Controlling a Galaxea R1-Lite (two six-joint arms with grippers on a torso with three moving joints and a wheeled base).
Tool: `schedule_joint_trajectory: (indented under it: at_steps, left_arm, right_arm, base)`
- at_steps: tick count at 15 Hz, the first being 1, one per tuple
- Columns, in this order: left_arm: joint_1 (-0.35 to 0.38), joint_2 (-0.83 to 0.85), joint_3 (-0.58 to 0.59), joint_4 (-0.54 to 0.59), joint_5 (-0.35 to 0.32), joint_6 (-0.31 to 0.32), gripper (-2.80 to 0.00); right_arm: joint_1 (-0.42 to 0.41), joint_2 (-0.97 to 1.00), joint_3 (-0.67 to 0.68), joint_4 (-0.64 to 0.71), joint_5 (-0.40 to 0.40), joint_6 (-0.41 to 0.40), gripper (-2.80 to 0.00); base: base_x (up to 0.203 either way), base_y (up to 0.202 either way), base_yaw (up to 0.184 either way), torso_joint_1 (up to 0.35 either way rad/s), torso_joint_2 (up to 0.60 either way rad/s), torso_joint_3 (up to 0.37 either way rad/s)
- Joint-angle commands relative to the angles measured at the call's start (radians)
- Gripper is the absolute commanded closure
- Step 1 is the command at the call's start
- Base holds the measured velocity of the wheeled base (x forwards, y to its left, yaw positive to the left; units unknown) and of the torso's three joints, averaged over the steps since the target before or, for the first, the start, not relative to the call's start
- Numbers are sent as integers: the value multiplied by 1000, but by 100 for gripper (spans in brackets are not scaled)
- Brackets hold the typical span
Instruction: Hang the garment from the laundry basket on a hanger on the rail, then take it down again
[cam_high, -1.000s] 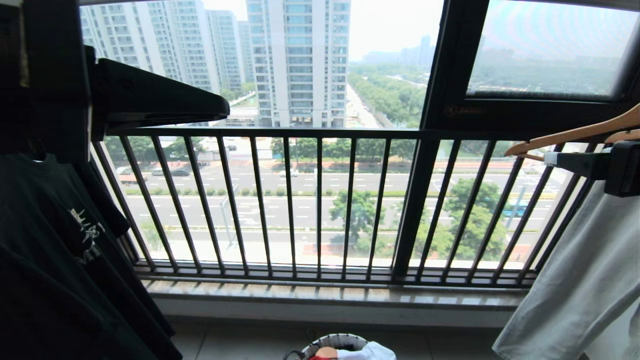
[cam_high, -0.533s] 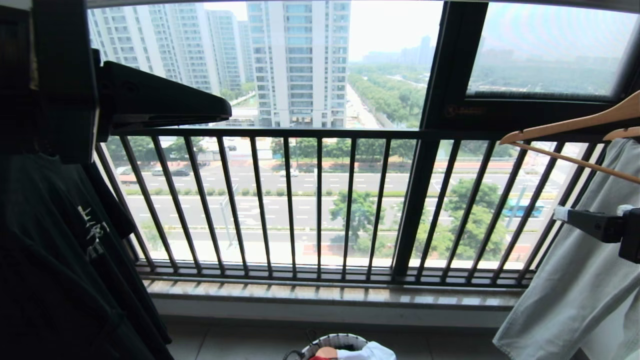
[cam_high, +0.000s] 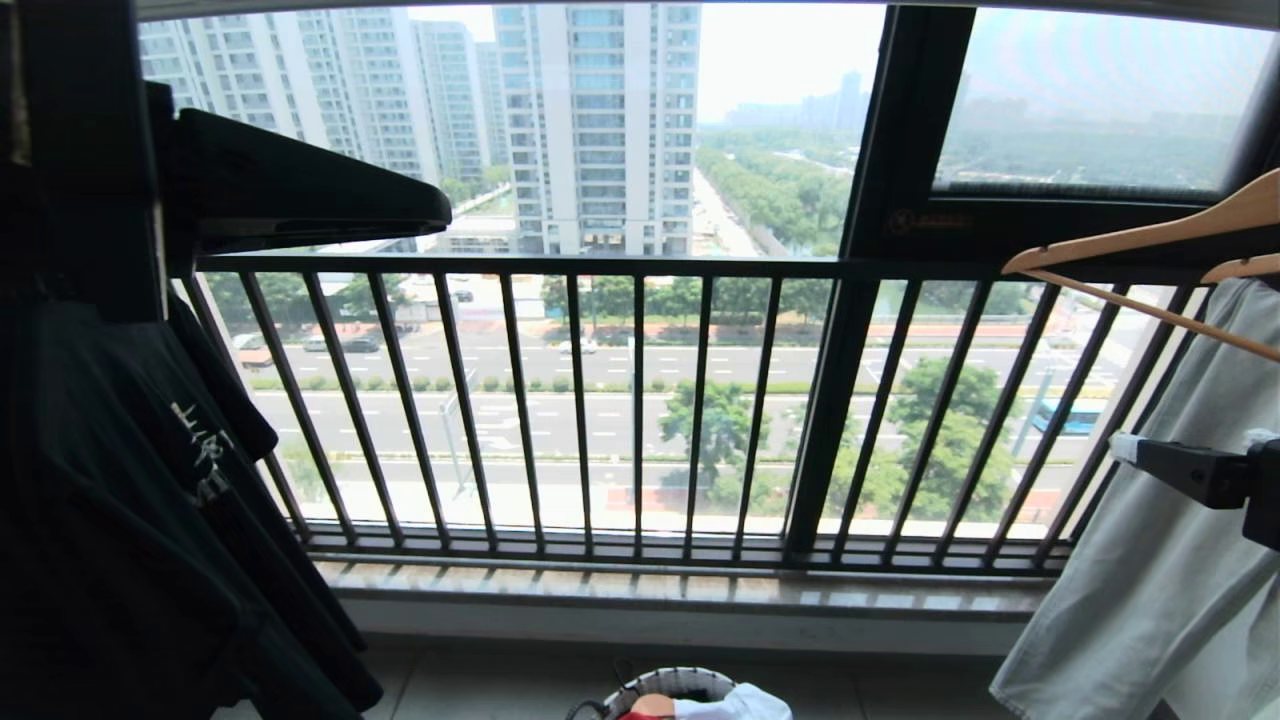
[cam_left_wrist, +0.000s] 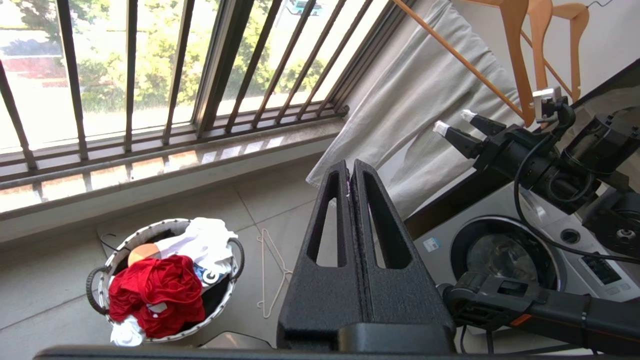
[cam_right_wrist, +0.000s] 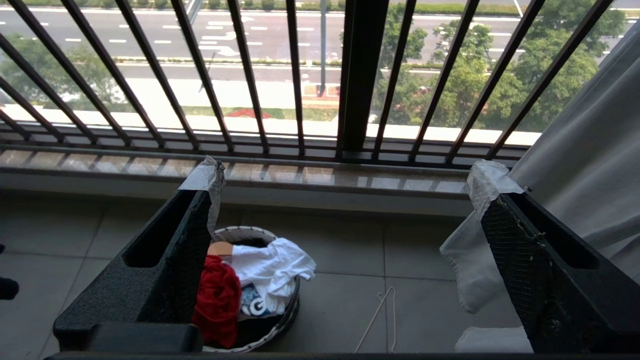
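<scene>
The right gripper (cam_right_wrist: 345, 200) hangs spread wide well to the right of the small round white-rimmed laundry basket (cam_right_wrist: 287, 320); the crumpled red T-shirt (cam_right_wrist: 216, 300) lies lower down to its left. Best shift leftward, then descend straight and pinch red cloth only. The left gripper (cam_left_wrist: 351, 172), pressed together, idles.

garment (cam_left_wrist: 155, 292) in laundry basket (cam_left_wrist: 102, 267), hanger (cam_left_wrist: 272, 272) beside
</scene>
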Motion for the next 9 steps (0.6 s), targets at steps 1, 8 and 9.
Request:
schedule_joint_trajectory:
  at_steps: [1,8,9]
  left_arm:
    - [0,-7,0,2,0,-3,0]
    - [-1,-7,0,2,-1,-3,0]
    - [-1,-7,2,2,-1,-3,0]
  right_arm:
    - [-1,-1,-1,0,0,0,-280]
    - [0,1,-5,-2,1,-2,0]
    - [0,7,-3,-2,3,1,0]
  base:
    - [0,0,0,0,0,0]
    - [0,0,0,0,0,0]
    - [0,0,0,0,0,0]
